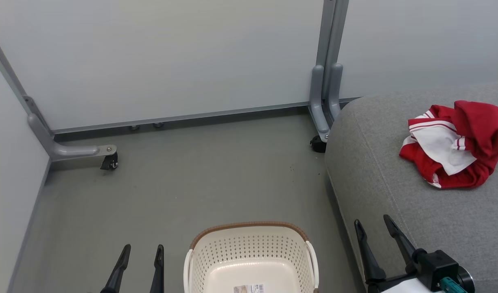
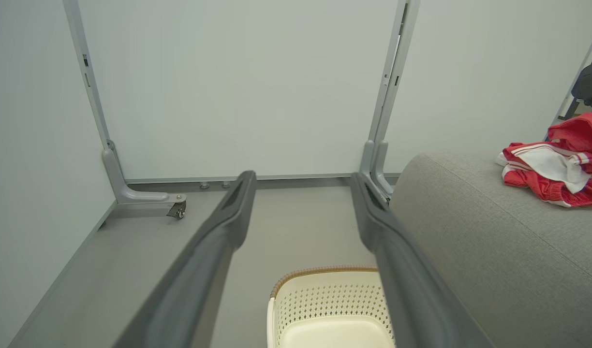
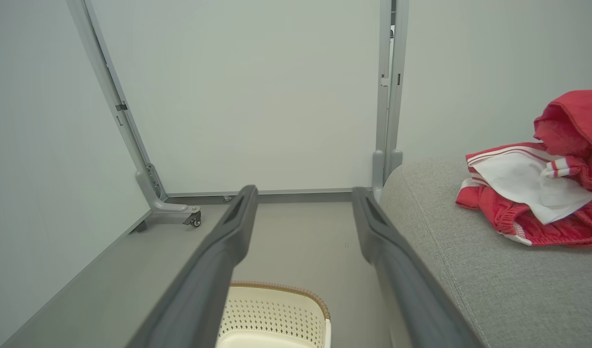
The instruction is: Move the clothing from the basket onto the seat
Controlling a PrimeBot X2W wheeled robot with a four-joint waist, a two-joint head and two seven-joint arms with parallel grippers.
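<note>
Lying crumpled, soft clothing (image 1: 456, 146) tops upholstered seat (image 1: 375, 171).

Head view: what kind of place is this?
Probably a staged test bay, not a home: pale partition panels on castered feet wall in a grey seat and a basket.

One basket (image 1: 249, 247), one seat (image 1: 395, 195), one clothing heap (image 1: 472, 122), two hands (image 1: 143, 246) (image 1: 371, 219).
</note>
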